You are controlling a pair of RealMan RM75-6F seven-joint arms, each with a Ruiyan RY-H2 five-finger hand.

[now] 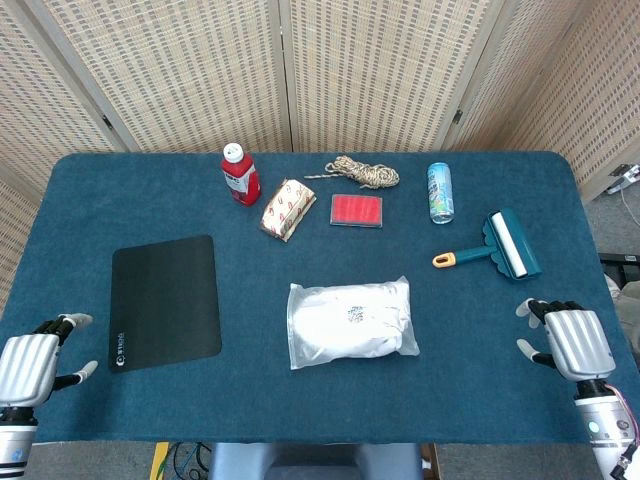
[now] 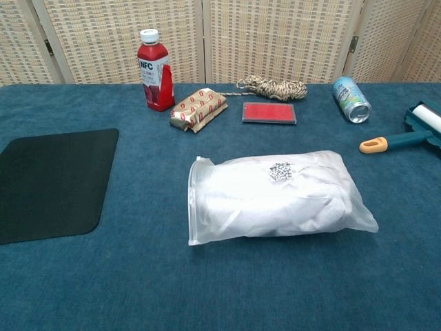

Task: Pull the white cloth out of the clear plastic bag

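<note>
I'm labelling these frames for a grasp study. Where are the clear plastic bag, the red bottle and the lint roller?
clear plastic bag [image 2: 275,196], chest view, middle of its top face.
red bottle [image 1: 240,177], head view, its labelled body.
lint roller [image 1: 513,245], head view, its white roll.

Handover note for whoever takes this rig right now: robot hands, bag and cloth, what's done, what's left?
Left robot hand: open, at the near left table edge, holding nothing.
Right robot hand: open, at the near right edge, holding nothing.
Bag: lies flat mid-table between the hands, untouched.
Cloth: fully inside the bag.
Done: nothing.
Left: hold the bag, pull the cloth out.
</note>
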